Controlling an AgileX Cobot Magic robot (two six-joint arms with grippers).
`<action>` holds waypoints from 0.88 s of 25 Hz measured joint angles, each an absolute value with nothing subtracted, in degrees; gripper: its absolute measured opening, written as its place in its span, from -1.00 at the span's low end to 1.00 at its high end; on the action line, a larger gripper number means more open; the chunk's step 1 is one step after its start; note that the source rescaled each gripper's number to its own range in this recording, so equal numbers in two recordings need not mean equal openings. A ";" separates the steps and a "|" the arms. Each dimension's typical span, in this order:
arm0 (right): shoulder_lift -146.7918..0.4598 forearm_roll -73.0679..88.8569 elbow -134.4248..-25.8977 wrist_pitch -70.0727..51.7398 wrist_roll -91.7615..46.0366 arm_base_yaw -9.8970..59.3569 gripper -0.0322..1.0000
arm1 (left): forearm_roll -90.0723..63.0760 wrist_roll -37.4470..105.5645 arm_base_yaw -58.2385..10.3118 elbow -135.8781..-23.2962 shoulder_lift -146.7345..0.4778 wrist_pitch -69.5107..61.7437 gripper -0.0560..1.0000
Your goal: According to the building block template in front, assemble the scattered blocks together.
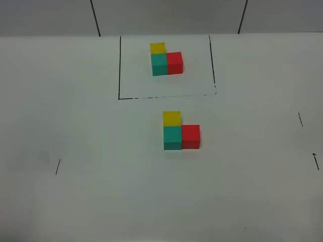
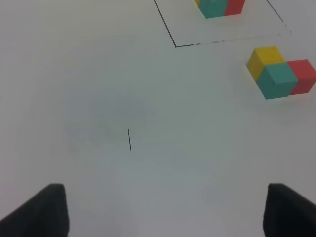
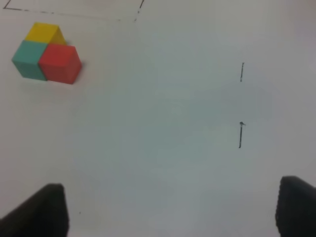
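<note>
Blocks first: the yellow block (image 1: 171, 118), teal block (image 1: 172, 137) and red block (image 1: 191, 136) are seen joined in an L at the centre of the overhead frame, touching one another, just below the black-framed template (image 1: 165, 59) at upper centre. The arrangement is matched colour for colour, so the assembly is judged complete or nearly so. On the white table (image 1: 75, 201) nothing is gripped. The left gripper (image 2: 165, 210) is shown with jaws spread wide and empty at the bottom of its wrist view, well apart from the blocks. The right gripper (image 3: 170, 210) is likewise seen parted and empty, though its jaws may be narrowing. For a clean finish, both arms should be kept clear of the trio and the seams checked against the template, so that nothing is nudged.
</note>
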State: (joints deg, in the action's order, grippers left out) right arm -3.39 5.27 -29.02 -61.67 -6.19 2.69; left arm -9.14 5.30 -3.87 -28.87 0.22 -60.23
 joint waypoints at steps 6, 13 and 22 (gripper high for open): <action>-3.39 5.27 -29.02 -61.67 -6.01 2.69 0.25 | -9.14 5.30 -3.87 -28.87 0.22 -60.23 0.68; -3.39 5.27 -29.02 -61.67 -6.01 2.69 -0.05 | -9.14 5.30 -3.87 -28.87 0.22 -60.23 0.69; -3.39 5.27 -29.02 -61.67 -6.70 2.69 -0.51 | -9.14 5.30 -3.87 -28.87 0.22 -60.23 0.69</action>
